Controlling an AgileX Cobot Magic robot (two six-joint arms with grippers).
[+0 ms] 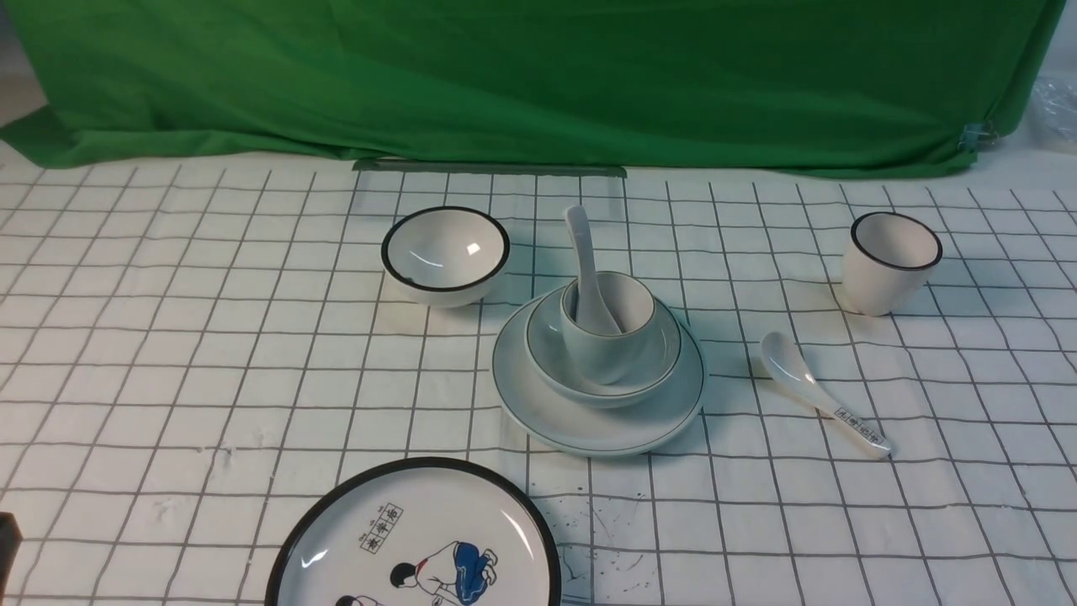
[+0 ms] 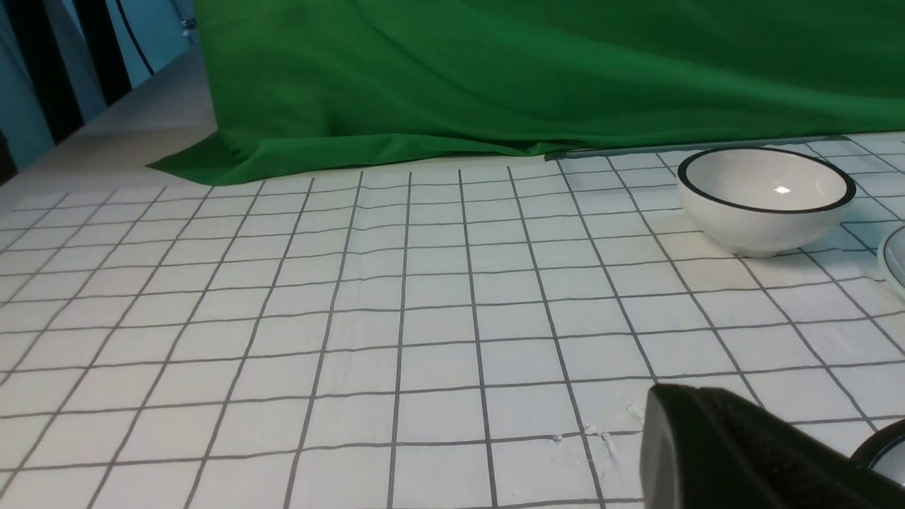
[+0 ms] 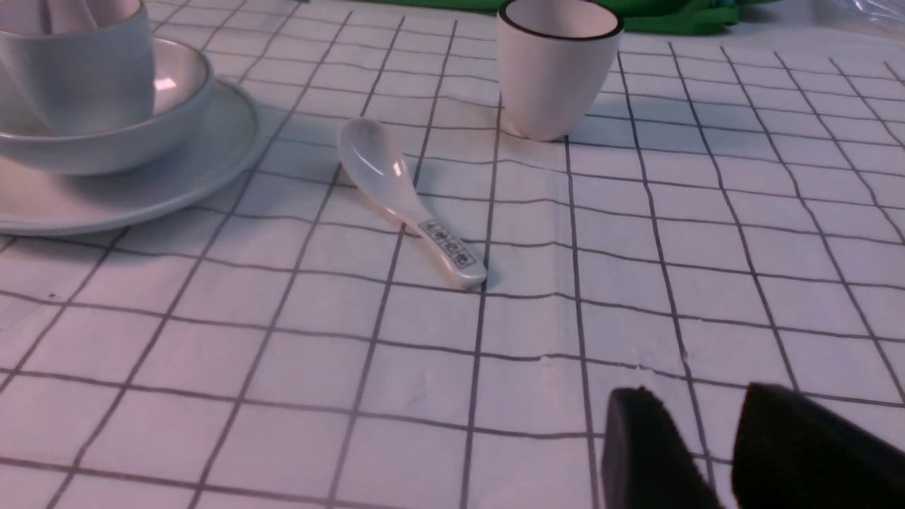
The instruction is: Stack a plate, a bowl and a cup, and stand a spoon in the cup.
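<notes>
My right jaws (image 3: 714,452) show only as two dark fingertips with a narrow gap between them, slightly parted and holding nothing, low over the grid-patterned white cloth on the desk (image 3: 636,283). Of my left jaws I see just one dark finger (image 2: 728,452) in the left wrist view, so I cannot tell whether they are spread or pressed together; nothing is held there as far as I can see.

Further out, the stack looks finished: the plain pale bluish-green round ceramic plate (image 1: 599,425) lies near the middle of the desk, the wide shallow pale bluish-green ceramic bowl (image 1: 606,387) sits on it, the squat pale bluish-green handleless cup (image 1: 607,332) sits in the bowl, and the plain glossy white ceramic soup spoon (image 1: 587,269) stands in the cup, handle leaning back and to the left. I judge the task done; the next move calls only for keeping both arms clear of the stack.

The front view shows neither arm, barring a dark scrap at its lower left edge I cannot identify. The spoon's bowl end is hidden in the cup, and the stack is cut off in both wrist views
</notes>
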